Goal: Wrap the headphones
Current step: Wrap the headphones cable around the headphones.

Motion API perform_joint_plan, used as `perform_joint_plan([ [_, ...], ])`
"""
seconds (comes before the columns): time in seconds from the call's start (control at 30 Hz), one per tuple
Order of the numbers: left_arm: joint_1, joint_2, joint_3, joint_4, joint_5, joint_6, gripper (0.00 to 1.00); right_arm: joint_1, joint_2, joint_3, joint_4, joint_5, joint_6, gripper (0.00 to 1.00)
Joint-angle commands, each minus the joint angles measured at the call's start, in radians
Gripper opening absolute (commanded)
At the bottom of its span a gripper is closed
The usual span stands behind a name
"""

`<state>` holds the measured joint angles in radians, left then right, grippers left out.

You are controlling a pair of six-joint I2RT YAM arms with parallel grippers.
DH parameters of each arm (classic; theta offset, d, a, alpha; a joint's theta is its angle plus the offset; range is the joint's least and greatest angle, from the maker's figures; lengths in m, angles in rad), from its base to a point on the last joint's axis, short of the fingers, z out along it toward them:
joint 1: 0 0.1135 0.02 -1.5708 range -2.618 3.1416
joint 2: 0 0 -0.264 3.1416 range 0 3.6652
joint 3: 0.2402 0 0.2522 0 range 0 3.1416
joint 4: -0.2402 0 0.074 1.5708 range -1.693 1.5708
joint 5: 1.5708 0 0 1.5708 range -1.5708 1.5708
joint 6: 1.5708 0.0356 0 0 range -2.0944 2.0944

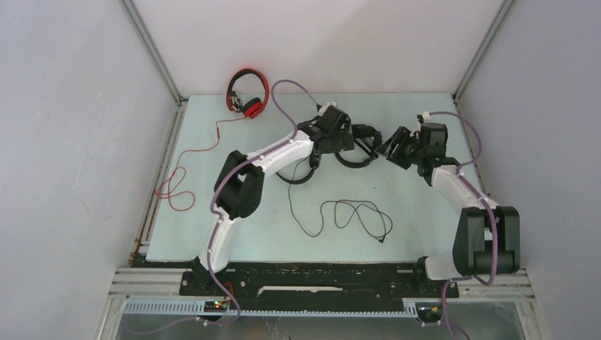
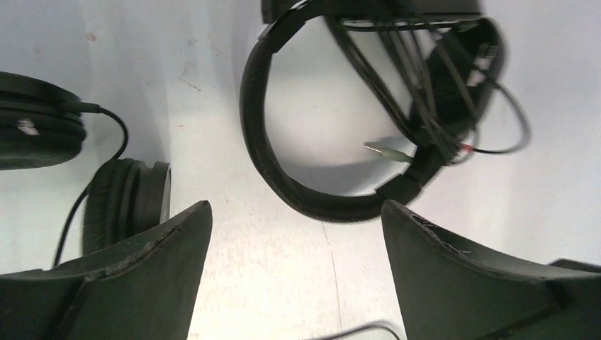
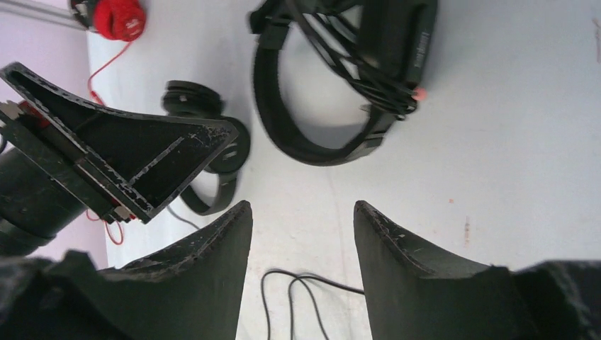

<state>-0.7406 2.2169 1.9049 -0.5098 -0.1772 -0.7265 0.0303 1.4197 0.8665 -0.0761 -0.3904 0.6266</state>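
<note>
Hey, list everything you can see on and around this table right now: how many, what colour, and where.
wrapped headset: one, black, cable bundled across it, mid-table below both grippers
unwrapped headset: one, black, left of the wrapped one, partly under the left arm
loose cable: one, thin black, looped on the near centre of the table
red headphones: one, red with black trim, far left corner
red cable: one, red, trailing along the left edge
table: one, pale
left gripper: one, black, open
right gripper: one, black, open
</note>
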Motion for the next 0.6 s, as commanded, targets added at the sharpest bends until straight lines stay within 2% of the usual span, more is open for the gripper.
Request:
perform_joint_plan([
  [0.0,0.002,-0.182,0.019,-0.033,0.021,0.124,0.96,0.074,-0.108,0.065,-0.062,0.045,-0.096,0.57],
  [0.03,0.004,-0.214,0.018,-0.048,0.02,0.162,0.99,0.09,-0.124,0.066,-0.062,0.053,-0.122,0.57],
  [0.17,0.031,-0.303,-0.011,-0.142,-0.045,0.269,1.0,0.135,-0.172,0.073,-0.059,0.064,-0.197,0.57],
  [0.3,0.1,-0.405,-0.148,-0.177,-0.088,0.318,1.0,0.151,-0.175,0.073,-0.033,0.117,-0.3,0.58],
  [0.4,0.163,-0.483,-0.288,-0.132,-0.023,0.322,0.99,0.095,-0.117,0.079,0.02,0.1,-0.319,0.54],
  [0.47,0.194,-0.519,-0.358,-0.088,0.03,0.323,0.95,0.034,-0.056,0.103,0.058,0.046,-0.28,0.5],
  [0.57,0.207,-0.521,-0.374,-0.063,0.103,0.312,0.9,-0.014,0.044,0.169,0.065,-0.009,-0.215,0.48],
])
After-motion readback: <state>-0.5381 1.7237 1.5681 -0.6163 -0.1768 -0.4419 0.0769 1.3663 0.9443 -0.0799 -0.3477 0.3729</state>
